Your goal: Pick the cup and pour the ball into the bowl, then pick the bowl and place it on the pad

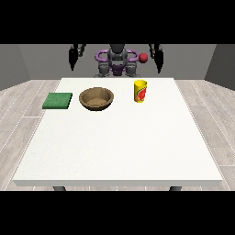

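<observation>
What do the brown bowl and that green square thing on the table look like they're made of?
The bowl looks like wood: brown, matte, with darker streaks like grain inside. The green pad seems soft, perhaps foam or cloth: flat, thin, dull, with no shine. Neither can be told for sure from here.

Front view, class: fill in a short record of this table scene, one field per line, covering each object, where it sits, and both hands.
table: large, white
pad: green, flat, at the view's left
bowl: brown, upright, right of the pad, apart from it
cup: yellow with a red mark, upright, right of the bowl
ball: red, above the cup, in the air over the table
hand at the view's left: raised, holding nothing
hand at the view's right: raised, holding nothing
</observation>
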Controlling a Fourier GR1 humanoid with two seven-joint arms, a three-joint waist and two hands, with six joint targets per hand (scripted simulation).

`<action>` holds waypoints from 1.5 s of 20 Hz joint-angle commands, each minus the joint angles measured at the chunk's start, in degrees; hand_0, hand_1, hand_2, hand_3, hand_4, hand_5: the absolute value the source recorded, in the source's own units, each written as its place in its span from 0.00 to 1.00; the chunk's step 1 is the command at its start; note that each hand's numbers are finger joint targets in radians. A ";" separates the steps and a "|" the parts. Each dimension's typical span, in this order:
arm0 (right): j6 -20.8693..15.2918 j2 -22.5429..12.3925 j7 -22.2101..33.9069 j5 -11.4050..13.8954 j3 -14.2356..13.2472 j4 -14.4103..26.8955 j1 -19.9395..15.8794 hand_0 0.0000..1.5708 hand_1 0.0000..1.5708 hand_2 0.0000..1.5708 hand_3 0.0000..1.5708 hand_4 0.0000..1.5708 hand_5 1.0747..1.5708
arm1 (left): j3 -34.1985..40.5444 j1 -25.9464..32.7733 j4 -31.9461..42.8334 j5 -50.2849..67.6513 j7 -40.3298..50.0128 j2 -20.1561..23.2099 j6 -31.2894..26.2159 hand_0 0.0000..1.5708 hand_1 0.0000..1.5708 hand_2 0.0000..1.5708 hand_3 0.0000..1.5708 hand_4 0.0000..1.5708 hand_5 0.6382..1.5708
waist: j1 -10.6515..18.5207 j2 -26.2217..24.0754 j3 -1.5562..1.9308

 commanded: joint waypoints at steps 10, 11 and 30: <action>-1.16 1.95 21.35 -7.14 0.32 -12.12 5.91 0.00 0.00 0.00 0.00 0.55 0.92 | -1.72 3.06 -12.93 6.45 21.49 -4.18 3.21 0.00 0.00 0.00 0.00 0.40 0.99 | -1.70 -23.70 -0.42; -3.74 3.45 23.41 -5.17 1.86 -12.65 5.82 0.00 0.00 0.00 0.00 0.55 0.92 | -3.44 0.78 -15.94 5.05 27.05 -4.13 4.83 0.00 0.00 0.00 0.00 0.40 0.99 | -0.39 -23.93 -0.39; -1.07 2.64 3.86 -7.24 -4.10 -14.35 -4.65 0.00 0.00 0.00 0.00 0.44 0.94 | -2.57 -8.44 -5.16 -2.62 -7.10 -3.16 4.84 0.00 0.00 0.00 0.00 0.35 0.91 | -1.85 12.45 -0.43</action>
